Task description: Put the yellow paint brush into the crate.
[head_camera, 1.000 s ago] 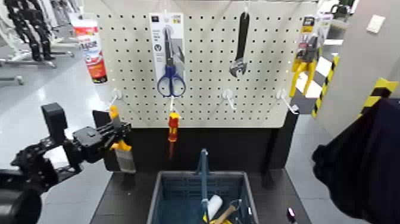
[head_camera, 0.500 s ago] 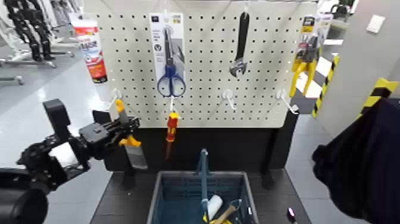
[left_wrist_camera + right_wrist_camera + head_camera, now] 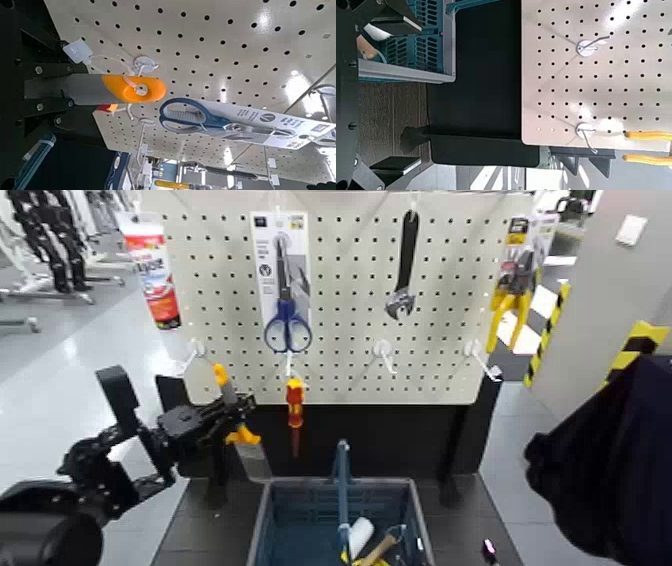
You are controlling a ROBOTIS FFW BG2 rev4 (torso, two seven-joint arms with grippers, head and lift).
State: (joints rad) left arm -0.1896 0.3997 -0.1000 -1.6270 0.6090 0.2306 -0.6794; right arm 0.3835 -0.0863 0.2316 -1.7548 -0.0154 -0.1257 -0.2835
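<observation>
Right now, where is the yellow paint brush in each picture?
Head view: the yellow paint brush is left of the red-and-yellow screwdriver, held in the left gripper.
Left wrist view: held in that gripper, its orange handle end near the blue-handled scissors.
Right wrist view: not in it.
Shared landmark: the pegboard.

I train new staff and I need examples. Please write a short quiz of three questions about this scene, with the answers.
1. Which gripper, left or right, holds the brush?
2. True or false: the brush is already inside the crate.
3. Fill in: the scissors hang on the ____, with blue handles.

Key: 1. left; 2. false; 3. pegboard
</observation>
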